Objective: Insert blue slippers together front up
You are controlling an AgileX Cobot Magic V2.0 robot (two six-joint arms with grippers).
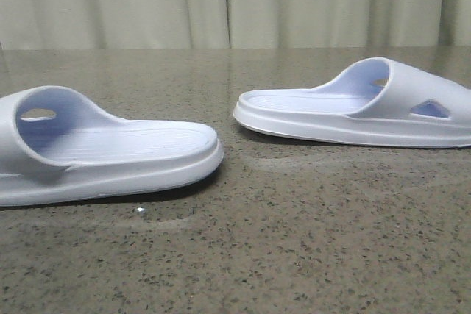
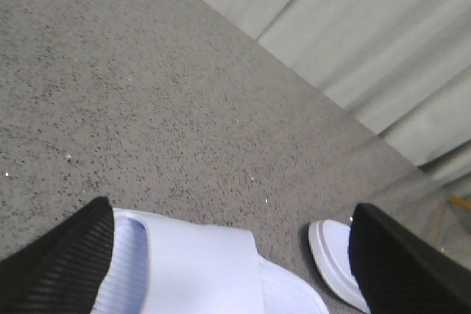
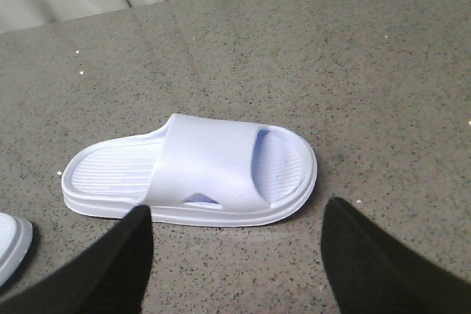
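Observation:
Two pale blue slippers lie sole-down on the speckled stone table [image 1: 294,240], heels facing each other with a gap between. The left slipper [image 1: 110,156] has its strap at the left. The right slipper [image 1: 353,108] has its strap at the right. My left gripper [image 2: 232,215] is open above the left slipper's strap [image 2: 199,270], its fingers [image 2: 66,262] to either side; the other slipper's heel [image 2: 331,255] shows by the far finger. My right gripper [image 3: 237,215] is open and empty, just short of the right slipper's side [image 3: 199,170]. Neither gripper shows in the front view.
A pale curtain [image 1: 235,1] hangs behind the table's far edge. The left slipper's heel edge [image 3: 11,244] shows at the side of the right wrist view. Bare tabletop lies in front of both slippers.

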